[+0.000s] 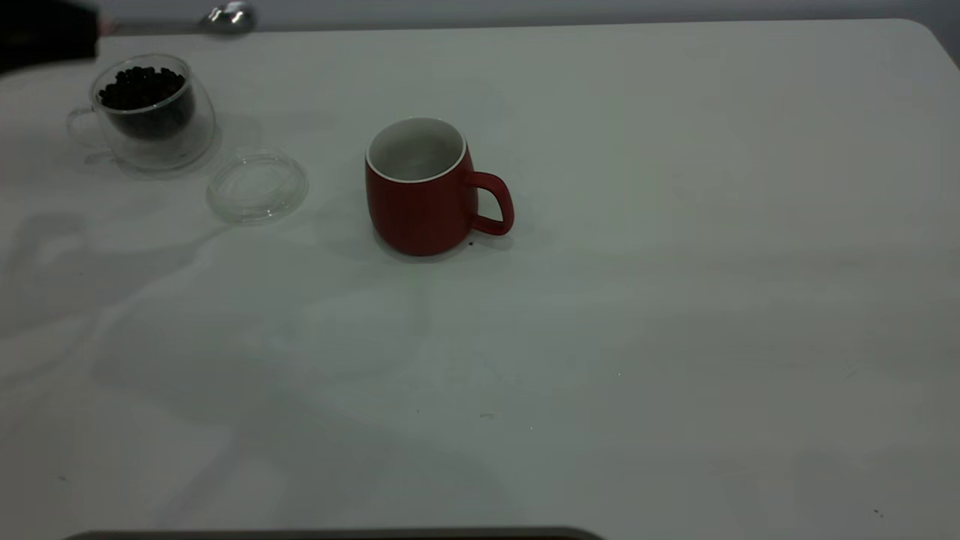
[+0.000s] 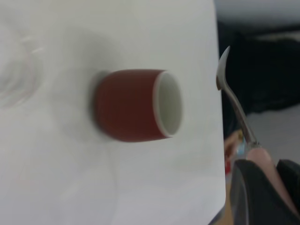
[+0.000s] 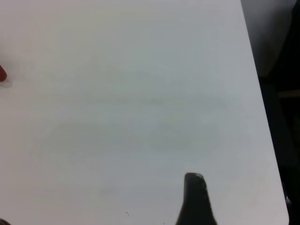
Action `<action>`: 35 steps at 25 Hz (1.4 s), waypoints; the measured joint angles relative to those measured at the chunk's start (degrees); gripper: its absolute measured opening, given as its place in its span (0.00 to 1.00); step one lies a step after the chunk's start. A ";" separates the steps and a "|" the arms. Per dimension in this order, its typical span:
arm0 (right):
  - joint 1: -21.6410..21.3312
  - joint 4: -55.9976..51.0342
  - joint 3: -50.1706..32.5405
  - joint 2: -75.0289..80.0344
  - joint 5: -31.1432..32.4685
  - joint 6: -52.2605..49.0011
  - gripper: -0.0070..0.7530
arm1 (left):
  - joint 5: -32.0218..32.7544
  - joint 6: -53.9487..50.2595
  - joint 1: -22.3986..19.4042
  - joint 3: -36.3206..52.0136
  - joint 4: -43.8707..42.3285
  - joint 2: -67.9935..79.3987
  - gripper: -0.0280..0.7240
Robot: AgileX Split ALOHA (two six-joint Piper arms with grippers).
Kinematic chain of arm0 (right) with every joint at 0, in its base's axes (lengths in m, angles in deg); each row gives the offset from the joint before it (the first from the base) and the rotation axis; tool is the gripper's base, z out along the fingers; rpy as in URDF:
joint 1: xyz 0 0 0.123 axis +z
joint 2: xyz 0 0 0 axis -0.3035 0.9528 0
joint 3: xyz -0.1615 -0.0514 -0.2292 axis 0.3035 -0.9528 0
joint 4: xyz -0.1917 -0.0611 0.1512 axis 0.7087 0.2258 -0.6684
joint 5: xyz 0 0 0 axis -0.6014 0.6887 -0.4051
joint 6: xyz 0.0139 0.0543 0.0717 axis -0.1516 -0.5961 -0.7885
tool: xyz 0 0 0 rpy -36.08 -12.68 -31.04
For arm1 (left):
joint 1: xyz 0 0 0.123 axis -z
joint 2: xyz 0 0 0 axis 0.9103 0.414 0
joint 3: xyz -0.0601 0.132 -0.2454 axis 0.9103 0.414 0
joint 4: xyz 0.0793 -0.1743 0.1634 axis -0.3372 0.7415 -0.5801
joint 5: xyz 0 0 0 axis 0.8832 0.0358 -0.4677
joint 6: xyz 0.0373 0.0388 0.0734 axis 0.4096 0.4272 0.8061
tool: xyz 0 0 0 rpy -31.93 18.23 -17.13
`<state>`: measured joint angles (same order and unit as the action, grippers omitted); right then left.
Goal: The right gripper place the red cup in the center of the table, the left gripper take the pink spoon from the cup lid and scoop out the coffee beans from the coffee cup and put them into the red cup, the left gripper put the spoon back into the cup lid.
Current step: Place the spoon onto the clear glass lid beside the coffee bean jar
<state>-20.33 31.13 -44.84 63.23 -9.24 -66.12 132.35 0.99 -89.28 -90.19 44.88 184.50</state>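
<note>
The red cup [image 1: 420, 202] stands upright near the middle of the table [image 1: 675, 300], handle toward the right; its white inside shows no beans [image 2: 131, 105]. At the far left, the clear coffee cup [image 1: 150, 112] holds a heap of coffee beans [image 1: 142, 82]. The cup lid [image 1: 257, 186] lies bare between the two cups. My left gripper [image 1: 91, 31] hangs at the far left corner, shut on the pink spoon [image 2: 232, 93]; the shiny bowl [image 1: 229, 15] pokes out past the table's far edge. Of my right gripper only one finger [image 3: 194, 199] shows, over bare table.
A tiny dark speck [image 1: 470, 243] lies by the red cup's base. A dark strip [image 1: 337, 534] runs along the near edge. The table's rounded corner [image 1: 926, 34] is at the far right. A red sliver [image 3: 2, 74] sits at the right wrist view's edge.
</note>
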 joint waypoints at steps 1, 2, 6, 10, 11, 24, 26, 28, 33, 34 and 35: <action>0.00 0.00 0.00 0.00 0.00 0.00 0.78 | -0.88 0.61 -1.07 1.12 0.39 0.59 0.19; 0.00 0.00 0.00 0.00 0.00 0.00 0.78 | -1.79 1.31 -1.73 1.73 0.57 1.55 0.19; 0.00 0.00 0.00 0.00 0.00 0.00 0.78 | -3.19 3.78 -2.87 2.19 2.79 7.38 0.19; 0.00 0.00 0.00 0.00 0.00 0.00 0.78 | -3.51 7.65 -2.87 2.19 8.01 12.75 0.19; 0.00 0.00 0.00 0.00 0.00 0.00 0.78 | -3.85 8.21 -2.87 2.19 9.14 13.85 0.19; 0.00 0.00 0.00 0.00 0.00 0.00 0.78 | -6.08 10.62 -2.82 -2.22 12.79 21.40 0.19; 0.00 0.00 0.00 0.00 0.00 0.00 0.78 | -6.00 10.36 -2.63 -3.51 12.79 22.70 0.19; 0.00 0.00 0.00 0.00 0.00 0.00 0.78 | -5.88 10.23 -2.09 -4.69 12.74 23.91 0.19; 0.00 0.00 0.00 0.00 0.00 0.00 0.78 | -6.20 8.60 1.10 -8.20 12.72 25.63 0.19; 0.00 0.00 0.00 0.00 0.00 0.00 0.78 | -6.29 8.07 1.59 -8.77 12.67 25.88 0.19; 0.00 0.00 0.00 0.00 0.00 0.00 0.78 | -6.33 7.63 2.19 -9.40 12.67 26.22 0.19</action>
<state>-20.33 31.13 -44.84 63.23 -9.24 -66.12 126.02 8.62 -87.09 -99.59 57.54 210.72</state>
